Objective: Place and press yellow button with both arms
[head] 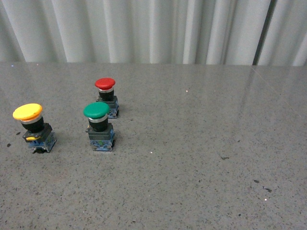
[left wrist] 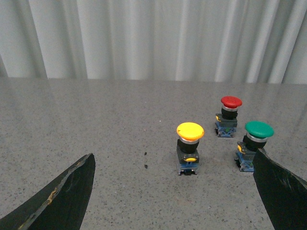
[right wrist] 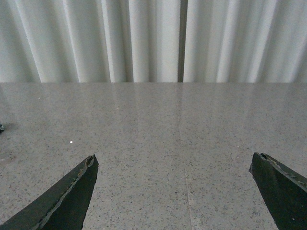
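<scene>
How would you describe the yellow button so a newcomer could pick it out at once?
On the grey speckled table before the white curtain, three push-buttons stand at the left. The yellow button is the leftmost, apart from the green button and red button; only its cap is yellow.

Of the left claw (left wrist: pixel 172 154) only two flat black fingers (left wrist: pixel 64 196) show, tapering to points, one edge chipped with pale tan scuffs. The right claw (right wrist: pixel 173 156) has the same black wedge-shaped fingers (right wrist: pixel 67 199), with lightly worn edges.
</scene>
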`<state>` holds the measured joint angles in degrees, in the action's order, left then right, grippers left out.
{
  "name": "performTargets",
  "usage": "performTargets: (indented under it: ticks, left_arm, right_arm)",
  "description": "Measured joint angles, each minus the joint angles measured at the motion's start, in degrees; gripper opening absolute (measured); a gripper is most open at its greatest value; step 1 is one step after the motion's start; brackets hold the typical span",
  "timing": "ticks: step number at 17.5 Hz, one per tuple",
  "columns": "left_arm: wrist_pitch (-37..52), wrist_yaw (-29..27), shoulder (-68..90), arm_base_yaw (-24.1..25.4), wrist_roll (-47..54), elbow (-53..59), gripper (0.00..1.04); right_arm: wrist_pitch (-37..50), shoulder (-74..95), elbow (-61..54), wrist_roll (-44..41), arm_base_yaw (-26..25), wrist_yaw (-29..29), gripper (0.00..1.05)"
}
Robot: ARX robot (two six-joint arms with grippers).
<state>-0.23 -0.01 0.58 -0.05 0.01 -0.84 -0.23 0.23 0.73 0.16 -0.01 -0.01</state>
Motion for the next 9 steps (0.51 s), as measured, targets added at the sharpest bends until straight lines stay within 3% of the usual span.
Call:
performTargets:
  ticks: [9]
  left_arm:
    - [0.00,0.00,0.00,0.00,0.02,0.00,0.98]
  right_arm:
    - [0.00,0.00,0.00,0.00,0.00,0.00,0.98]
